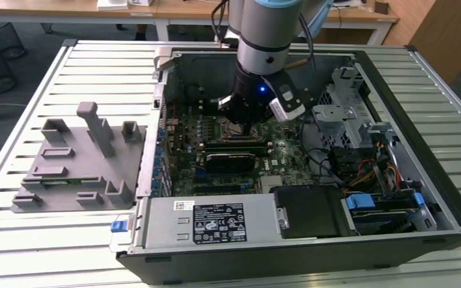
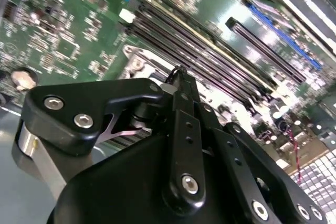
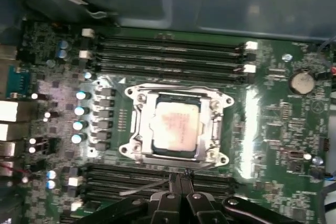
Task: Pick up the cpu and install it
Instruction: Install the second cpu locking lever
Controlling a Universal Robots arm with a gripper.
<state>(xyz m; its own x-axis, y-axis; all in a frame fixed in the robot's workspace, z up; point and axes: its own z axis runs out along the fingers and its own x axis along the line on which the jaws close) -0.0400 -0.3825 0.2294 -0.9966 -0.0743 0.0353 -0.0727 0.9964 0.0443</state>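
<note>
gripper [image 3: 181, 182] closest to lens, fingers pressed together, grasping nothing visible — cpu [image 3: 176, 129] already lies in the motherboard [image 3: 273, 119] socket, just beside the tips. judgement: confirm it sits flat, no tilt.

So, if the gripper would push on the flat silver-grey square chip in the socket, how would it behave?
The flat silver-grey square chip looks stiff, since its top is a metal plate. It would probably not roll or tip, as it lies flat inside the metal socket frame. It would likely not slide sideways either, because the frame surrounds it.
</note>
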